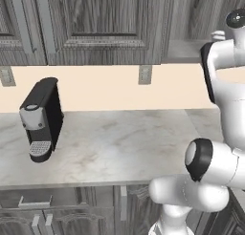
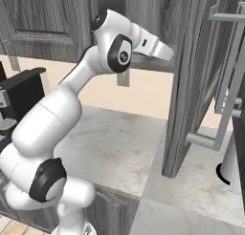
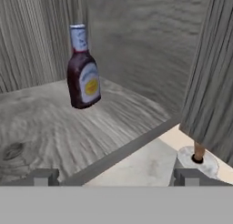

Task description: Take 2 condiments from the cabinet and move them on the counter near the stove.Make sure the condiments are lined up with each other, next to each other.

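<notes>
Tool (image 3: 113,177) with its two small dark fingertips spread wide apart and gripping nothing, hovering just in front of the pale grey wood-grain shelf (image 3: 41,132) of the grey wood-grain wall cabinet (image 2: 143,19). On that shelf, well apart from the tool, stands a dark brown squat-bellied bottle (image 3: 83,73) with a narrow neck and pale label. An open grey raised-panel cabinet door (image 3: 211,77) hangs just beside the tool, and below the cabinet lies the light marbled stone worktop (image 1: 119,143), carrying a black coffee machine (image 1: 42,118).
</notes>
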You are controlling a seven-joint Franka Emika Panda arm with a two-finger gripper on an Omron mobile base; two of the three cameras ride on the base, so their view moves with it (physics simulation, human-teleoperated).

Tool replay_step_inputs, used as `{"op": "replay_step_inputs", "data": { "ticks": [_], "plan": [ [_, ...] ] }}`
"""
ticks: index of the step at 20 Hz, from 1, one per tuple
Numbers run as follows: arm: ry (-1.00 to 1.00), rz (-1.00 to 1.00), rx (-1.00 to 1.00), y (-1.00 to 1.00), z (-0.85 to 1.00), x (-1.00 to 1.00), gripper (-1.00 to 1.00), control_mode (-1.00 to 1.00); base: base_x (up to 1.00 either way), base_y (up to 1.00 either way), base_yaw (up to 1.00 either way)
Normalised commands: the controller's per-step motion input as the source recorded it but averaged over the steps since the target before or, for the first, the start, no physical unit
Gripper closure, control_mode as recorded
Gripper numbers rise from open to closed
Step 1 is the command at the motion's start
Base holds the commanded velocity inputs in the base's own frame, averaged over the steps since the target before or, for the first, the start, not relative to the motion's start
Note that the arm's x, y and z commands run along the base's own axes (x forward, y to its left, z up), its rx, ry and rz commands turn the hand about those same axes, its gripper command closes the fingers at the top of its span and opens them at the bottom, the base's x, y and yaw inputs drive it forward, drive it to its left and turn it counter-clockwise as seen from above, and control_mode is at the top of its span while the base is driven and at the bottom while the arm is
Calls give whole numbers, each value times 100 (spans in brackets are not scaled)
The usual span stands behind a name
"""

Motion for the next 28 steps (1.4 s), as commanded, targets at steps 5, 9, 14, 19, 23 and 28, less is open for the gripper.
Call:
{"op": "replay_step_inputs", "data": {
  "ticks": [5,9,14,19,23,28],
  "plan": [
    [0,-5,0,-14,-1,40,-100,-100,0,0,0],
    [0,-6,0,-12,0,38,-100,-100,0,0,0],
    [0,-5,0,-14,0,40,-100,-100,0,0,0],
    [1,-5,0,-19,0,31,-100,-100,0,0,0],
    [2,-4,0,-23,0,32,-100,-100,0,0,0],
    [1,-3,0,-20,-2,28,-100,-100,0,0,0]
  ]
}}
